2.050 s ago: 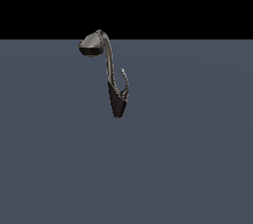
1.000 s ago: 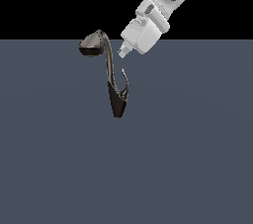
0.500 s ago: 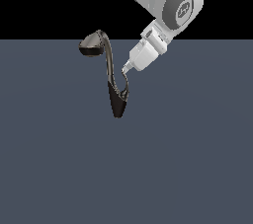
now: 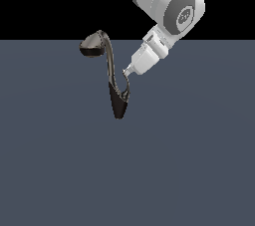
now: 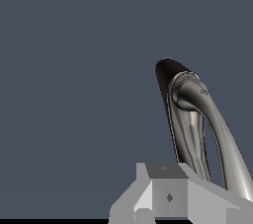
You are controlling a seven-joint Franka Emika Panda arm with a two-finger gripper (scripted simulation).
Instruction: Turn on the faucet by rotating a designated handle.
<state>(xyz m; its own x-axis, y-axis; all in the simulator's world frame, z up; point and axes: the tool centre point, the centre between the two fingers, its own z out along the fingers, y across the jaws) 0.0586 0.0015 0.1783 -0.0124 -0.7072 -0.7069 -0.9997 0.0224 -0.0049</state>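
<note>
The faucet (image 4: 113, 83) stands on the slate-grey surface (image 4: 60, 170), its black cone base tapering down and its curved neck rising to the rounded grey head (image 4: 93, 45). The handle (image 4: 126, 83), a thin hooked lever, curls up from the base on the side away from the head. The gripper (image 4: 127, 72) sits at the hook's upper tip, apparently touching it; whether its fingers are spread or pressed together cannot be told, since the wrist view shows only grey gripper blocks just beside the faucet's shiny stems. The step in hand looks like engaging the handle to rotate it. Done well, the push should sweep sideways around the base's axis, contact kept low enough on the hook not to slip off its tip, and clear of the neck.
</note>
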